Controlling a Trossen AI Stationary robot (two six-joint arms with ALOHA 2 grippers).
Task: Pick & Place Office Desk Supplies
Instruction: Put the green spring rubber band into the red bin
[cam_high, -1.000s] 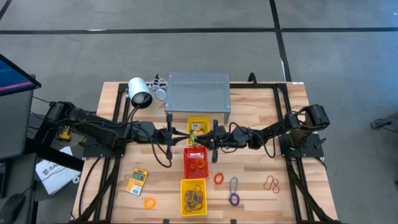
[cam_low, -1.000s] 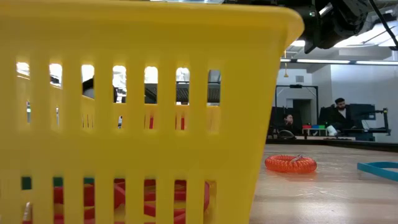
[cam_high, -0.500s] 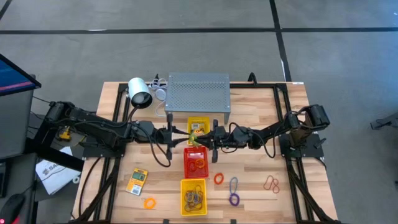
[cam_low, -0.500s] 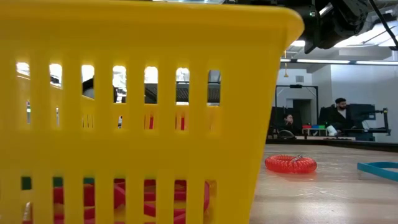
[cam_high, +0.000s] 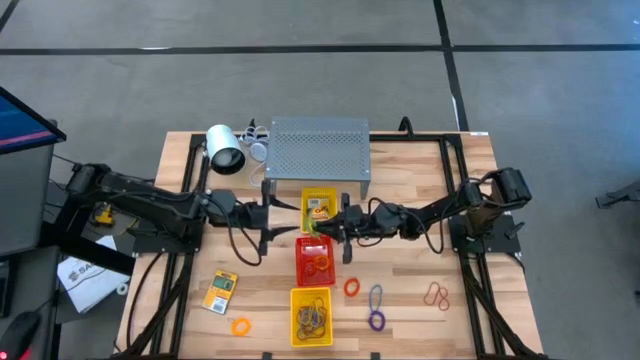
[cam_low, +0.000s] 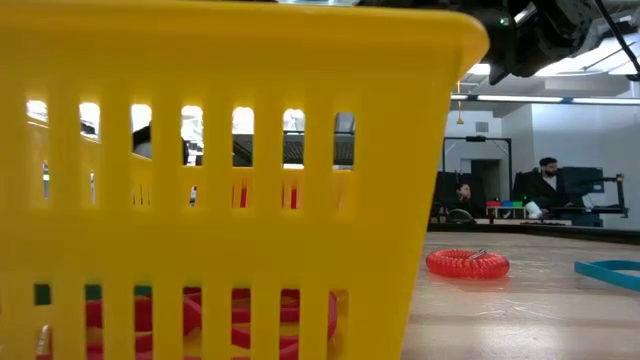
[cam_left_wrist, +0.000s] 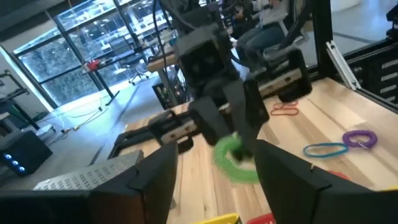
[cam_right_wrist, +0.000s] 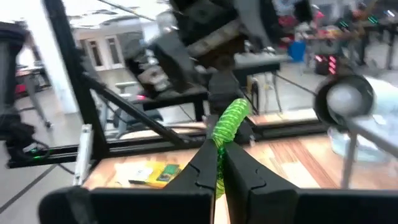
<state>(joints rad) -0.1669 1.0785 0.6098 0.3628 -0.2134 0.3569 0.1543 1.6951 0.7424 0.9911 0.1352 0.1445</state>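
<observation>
The right gripper (cam_right_wrist: 219, 163) is clamped on a green coiled ring (cam_right_wrist: 229, 124), holding it above the surface (cam_high: 460, 250) near the middle, over the gap between the upper yellow tray (cam_high: 319, 207) and the red tray (cam_high: 314, 260). Facing it, the left gripper (cam_left_wrist: 214, 171) stands with its fingers (cam_left_wrist: 283, 180) spread apart, just short of the ring and not touching it. A printed card packet (cam_high: 320, 211) lies in the upper yellow tray, and loops lie in the red tray and in the lower yellow tray (cam_high: 311, 315). Loose on the surface are an orange ring (cam_high: 351, 288), a blue loop (cam_high: 375, 296), a purple ring (cam_high: 376, 321), a brown loop (cam_high: 436, 295), another card packet (cam_high: 220, 291) and an orange loop (cam_high: 240, 326).
</observation>
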